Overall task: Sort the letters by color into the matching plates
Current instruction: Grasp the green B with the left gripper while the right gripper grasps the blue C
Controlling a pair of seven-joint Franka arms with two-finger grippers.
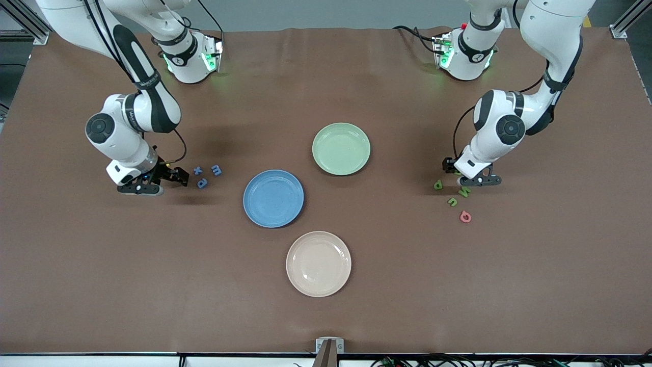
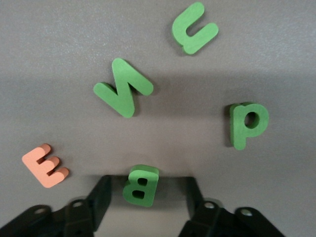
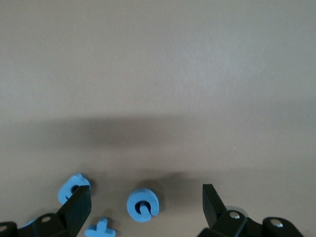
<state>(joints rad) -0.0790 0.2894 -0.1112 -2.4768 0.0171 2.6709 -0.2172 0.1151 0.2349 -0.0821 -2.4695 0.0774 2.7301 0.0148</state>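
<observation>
Green foam letters point(image 2: 123, 93) lie scattered on the brown surface point(image 1: 326, 316) at the left arm's end. My left gripper point(image 2: 143, 207) sits low with jaws wide around the green B point(image 2: 141, 184). Blue letters point(image 1: 206, 176) cluster beside my right gripper point(image 3: 143, 210), jaws wide around a round one point(image 3: 142, 206). All three plates, blue point(image 1: 273, 198), pale green point(image 1: 341, 149) and white, are empty. I judge the risk is either letter pivoting out during closing, or jaws nudging neighbours.

A robotics lab: two bench-mounted arms point(image 1: 127, 117), brown-covered table point(image 1: 407, 285), aluminium framing point(image 1: 25, 20).
</observation>
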